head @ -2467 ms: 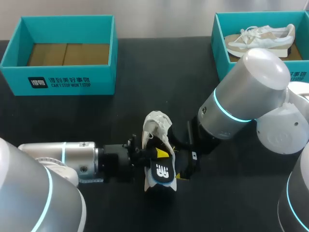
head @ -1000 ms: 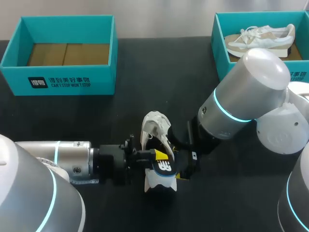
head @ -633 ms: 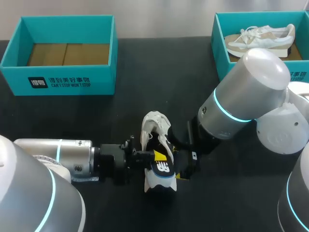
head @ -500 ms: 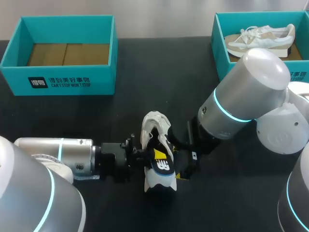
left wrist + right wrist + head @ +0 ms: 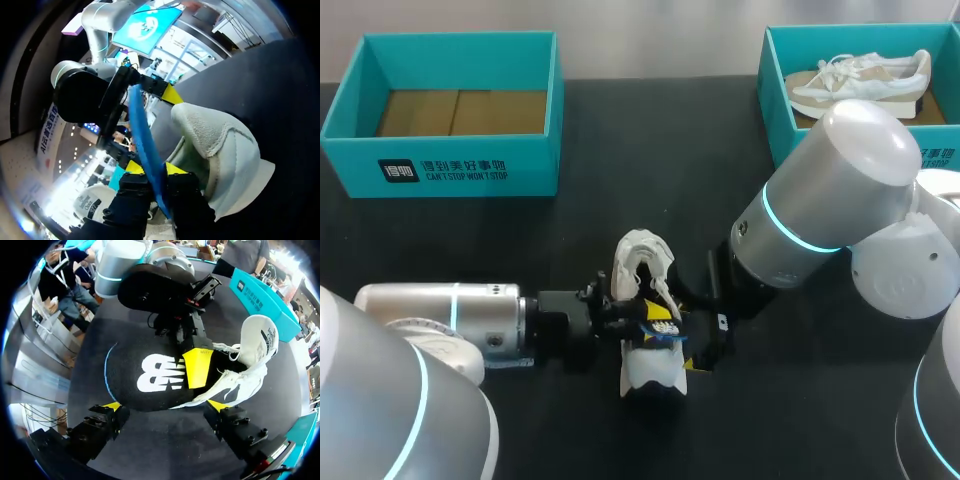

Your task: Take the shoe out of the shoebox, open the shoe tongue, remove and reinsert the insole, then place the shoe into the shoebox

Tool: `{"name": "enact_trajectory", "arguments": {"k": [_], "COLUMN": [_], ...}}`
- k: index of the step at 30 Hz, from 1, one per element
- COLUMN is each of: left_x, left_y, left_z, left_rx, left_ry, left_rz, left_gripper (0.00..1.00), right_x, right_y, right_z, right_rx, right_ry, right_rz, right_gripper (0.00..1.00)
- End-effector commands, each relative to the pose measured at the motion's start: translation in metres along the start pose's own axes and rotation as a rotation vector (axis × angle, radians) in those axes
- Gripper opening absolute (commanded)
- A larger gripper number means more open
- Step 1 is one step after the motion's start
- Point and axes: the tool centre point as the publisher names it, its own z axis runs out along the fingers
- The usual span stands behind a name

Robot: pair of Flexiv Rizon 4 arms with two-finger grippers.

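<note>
A white shoe [image 5: 642,262] stands on the black table between my two grippers, its opening toward the right gripper. Its black insole [image 5: 150,380], blue-edged with a white logo, sticks out of the shoe's opening. My left gripper [image 5: 155,169] is shut on the insole's blue edge [image 5: 145,135], with the shoe [image 5: 220,145] just beside its fingers. One yellow left fingertip [image 5: 197,367] lies flat on the insole's face. My right gripper [image 5: 164,407] stands wide open, its tips on either side of the insole and shoe [image 5: 252,357], touching neither.
An open teal shoebox [image 5: 450,170] with a cardboard floor stands at the back left. A second teal shoebox [image 5: 775,110] at the back right holds another pale shoe [image 5: 860,80]. My right arm [image 5: 820,210] covers the table right of the shoe.
My left gripper has shifted slightly right and turned the insole, so from above its logo face gives way to its blue edge. The right gripper has stayed open and still.
</note>
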Motion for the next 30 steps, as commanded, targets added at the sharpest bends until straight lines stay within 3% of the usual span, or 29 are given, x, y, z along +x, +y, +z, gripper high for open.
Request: {"name": "enact_trajectory", "arguments": {"k": [1,17,19,22,30], "left_x": [-0.003,-0.019,-0.017,-0.014,-0.002], "left_y": [-0.008,-0.033,-0.034,-0.035,-0.028], "left_z": [-0.014,-0.018,-0.017,-0.015,-0.003], "left_rx": [0.001,0.036,0.041,0.040,0.032], "left_ry": [-0.028,-0.051,-0.038,-0.025,0.027], "left_rz": [-0.009,-0.024,-0.025,-0.027,0.040], "left_gripper": [0.47,0.35,0.29,0.00,0.00], "right_x": [0.001,0.001,0.001,0.001,0.001], "right_y": [-0.001,-0.001,-0.001,-0.001,-0.001], "right_z": [0.000,0.000,0.000,0.000,0.000], "right_rx": [-0.001,-0.001,-0.001,-0.001,-0.001], "right_ry": [-0.002,-0.002,-0.002,-0.002,-0.002], "right_rz": [0.000,0.000,0.000,0.000,0.000], "right_gripper": [1.00,1.00,1.00,1.00,1.00]}}
